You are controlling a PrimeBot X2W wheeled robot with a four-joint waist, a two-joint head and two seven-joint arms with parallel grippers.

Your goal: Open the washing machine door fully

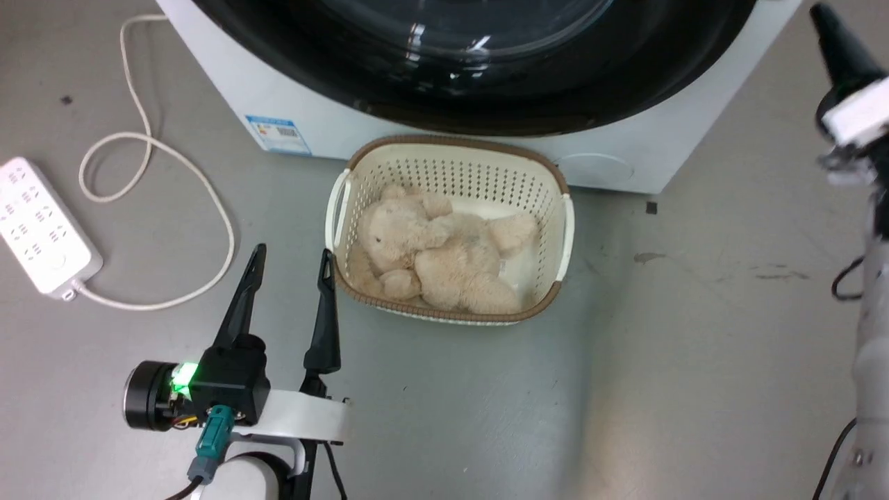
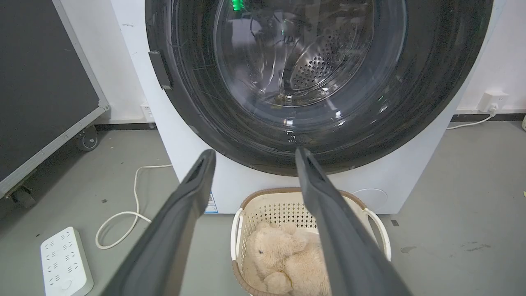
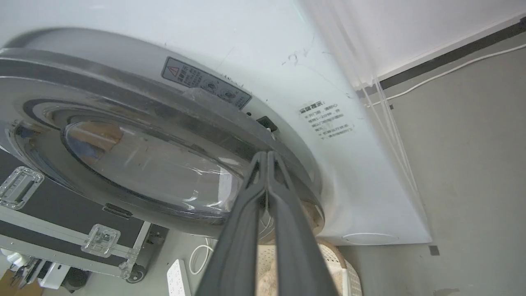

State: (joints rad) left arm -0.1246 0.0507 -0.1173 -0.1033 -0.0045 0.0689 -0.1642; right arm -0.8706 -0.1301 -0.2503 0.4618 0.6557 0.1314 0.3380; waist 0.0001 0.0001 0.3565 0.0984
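**Right gripper (image 3: 263,155) at washing machine door (image 3: 135,164)**

Its fingers (image 3: 246,230), pressed together, reach the door's silver rim, seemingly touching it. The left gripper (image 1: 292,251), fingers wide apart, faces the washing machine (image 1: 264,97) beside a basket (image 1: 451,142) holding a plush bear (image 1: 430,250).

The head camera is looking steeply down from above at the floor (image 1: 625,361), taking in the basket (image 1: 451,149) and the lower front of the washing machine (image 1: 278,104). The left wrist camera is sitting low, facing the washing machine door (image 2: 431,90) head-on from near. The right wrist camera is peering sidelong, very close to the door's rim. All three are sharing the basket and the power strip (image 1: 42,229).
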